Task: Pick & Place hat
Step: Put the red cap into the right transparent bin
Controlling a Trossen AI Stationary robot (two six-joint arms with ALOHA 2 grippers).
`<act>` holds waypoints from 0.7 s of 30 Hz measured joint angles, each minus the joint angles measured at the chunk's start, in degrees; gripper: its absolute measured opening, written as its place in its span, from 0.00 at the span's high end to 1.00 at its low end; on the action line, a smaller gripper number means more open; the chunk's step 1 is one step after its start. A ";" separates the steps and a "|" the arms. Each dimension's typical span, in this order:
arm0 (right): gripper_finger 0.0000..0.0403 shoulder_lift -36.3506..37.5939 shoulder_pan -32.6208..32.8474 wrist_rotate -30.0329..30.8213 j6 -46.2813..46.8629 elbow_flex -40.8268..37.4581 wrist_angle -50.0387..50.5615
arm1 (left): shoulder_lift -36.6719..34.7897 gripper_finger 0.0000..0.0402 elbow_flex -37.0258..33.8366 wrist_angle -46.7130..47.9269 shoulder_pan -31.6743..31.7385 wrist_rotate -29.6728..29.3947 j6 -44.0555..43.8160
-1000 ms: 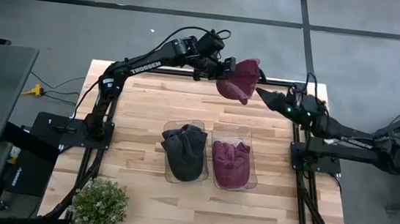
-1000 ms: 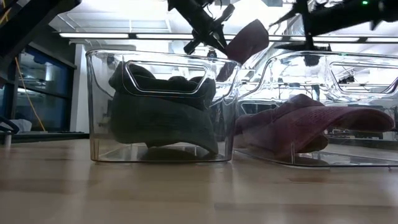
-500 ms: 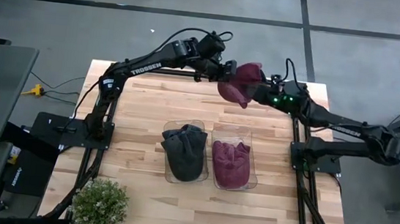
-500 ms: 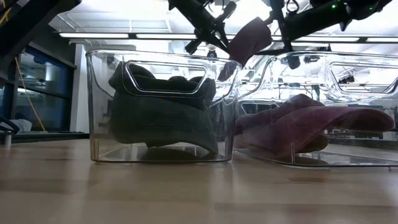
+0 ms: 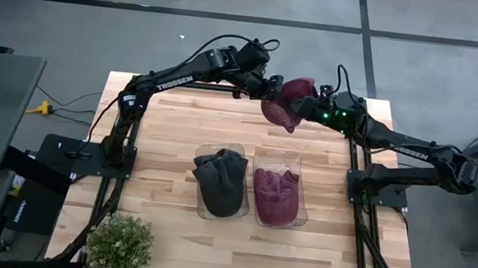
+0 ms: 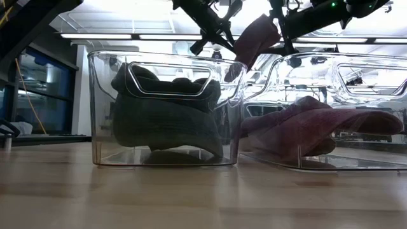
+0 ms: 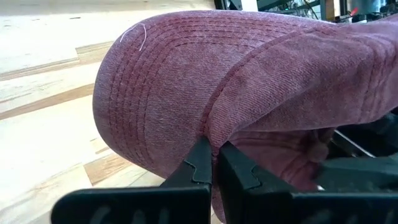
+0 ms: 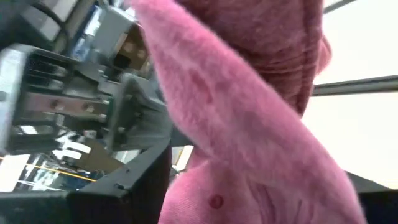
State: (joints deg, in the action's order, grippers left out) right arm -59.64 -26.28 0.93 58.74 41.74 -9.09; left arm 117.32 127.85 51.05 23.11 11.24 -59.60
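A maroon cap (image 5: 287, 103) hangs in the air over the table's far edge, seen high up in the low view as the cap (image 6: 257, 38). My left gripper (image 5: 271, 88) is shut on it, coming from the table's left. My right gripper (image 5: 311, 108) is open and has come right up to the cap from the right. In the right wrist view the cap's cloth (image 8: 249, 137) fills the space between its two dark fingers. Whether those fingers touch the cloth, I cannot tell. My left gripper (image 7: 213, 163) pinches the cap between its two fingers at the seam (image 7: 209, 127) where the brim meets the crown. The fingers come slanting down from the table's left side. The cap is lifted clear of the table and droops past the fingers, brim toward the near side.
Two clear bins stand side by side mid-table: the left bin (image 5: 198, 202) holds a dark grey cap (image 5: 220, 178), the right bin (image 5: 302, 212) holds another maroon cap (image 5: 275, 195). A potted plant (image 5: 119, 243) sits at the near left corner. Bare wood (image 5: 179, 119) lies between the bins and the far edge.
My right gripper has travelled toward the table's left and far edge, from beside the right rail up to the hanging cap. My left gripper has kept its hold, and the cap has stayed aloft in about the same place.
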 joint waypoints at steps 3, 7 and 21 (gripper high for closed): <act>0.43 -0.04 0.00 -0.05 0.21 0.00 0.82 | 0.00 1.00 0.00 0.03 0.02 0.16 0.28; 0.56 -0.02 0.00 -0.51 0.29 0.00 0.84 | 0.00 1.00 0.00 0.02 0.02 0.18 0.88; 0.99 -0.02 0.00 -2.75 -0.74 -0.02 2.02 | 0.00 1.00 0.00 -0.52 0.04 0.18 2.36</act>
State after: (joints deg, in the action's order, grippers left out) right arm -59.66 -26.28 -1.83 58.00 41.71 -7.07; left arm 117.32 127.85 50.52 23.16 11.42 -57.23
